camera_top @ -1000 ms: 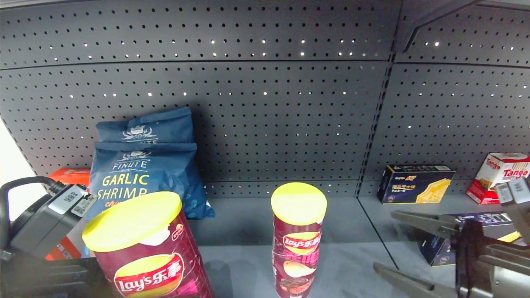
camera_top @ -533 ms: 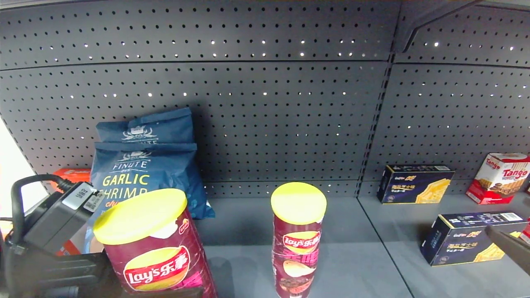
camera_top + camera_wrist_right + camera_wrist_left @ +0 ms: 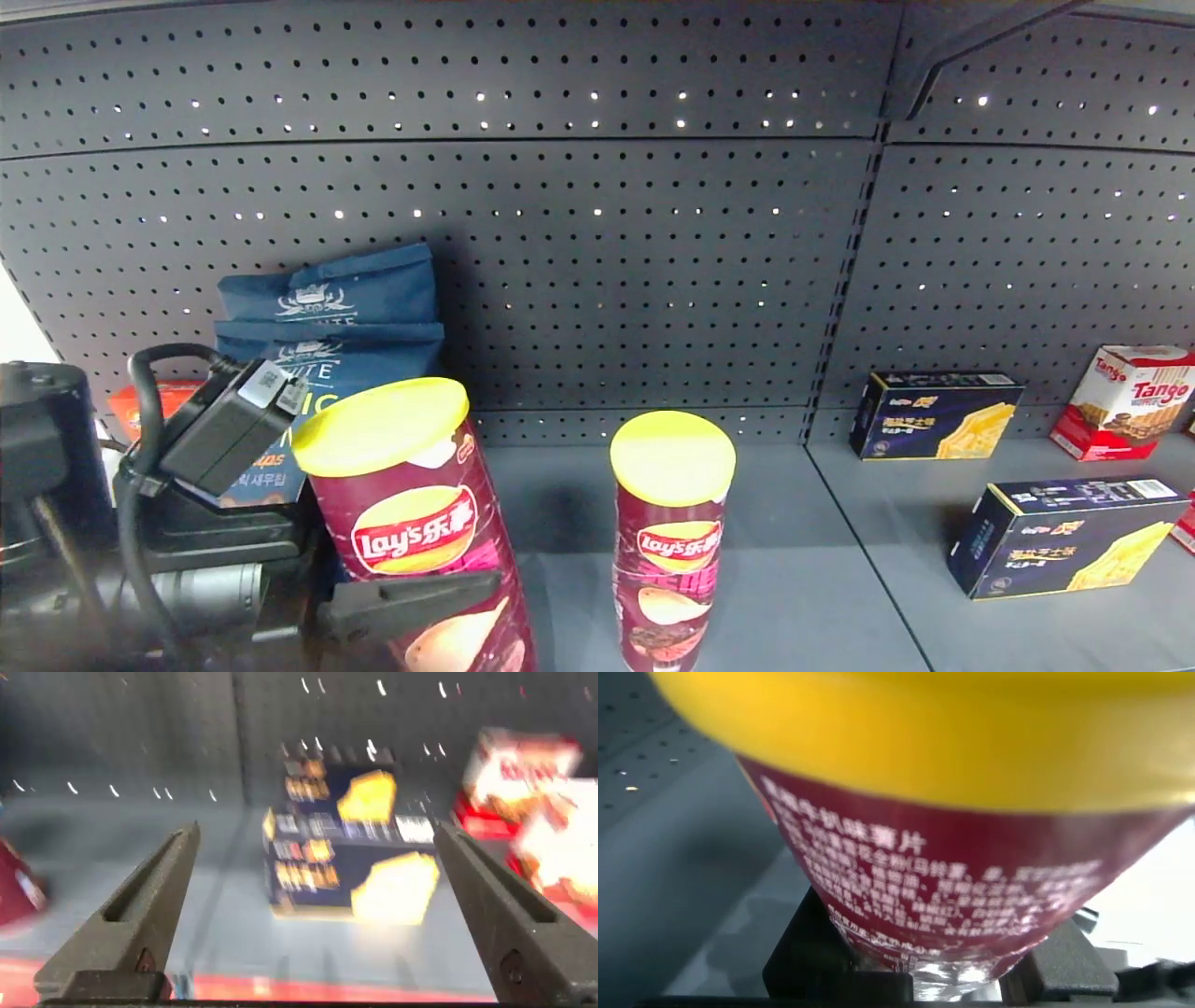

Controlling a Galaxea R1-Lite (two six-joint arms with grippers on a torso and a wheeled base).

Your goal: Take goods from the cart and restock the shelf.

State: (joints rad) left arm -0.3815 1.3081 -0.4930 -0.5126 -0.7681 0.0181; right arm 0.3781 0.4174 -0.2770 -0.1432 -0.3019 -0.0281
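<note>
Lighting is dim and even; soft shadows lie on the shelf floor behind the held chip can and the standing chip can. Backlight shows as bright pinpoints through the pegboard panel, whose seams bow toward the head view's edges.

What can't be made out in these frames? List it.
held chips can: the head view's bottom edge cuts off its base, so contact with the shelf cannot be judged.
front blue bag: lower part hidden behind the can and the left arm, head view.
orange box: mostly hidden by the left arm, head view.
dark blue boxes: blurred in the right wrist view, print unreadable.
</note>
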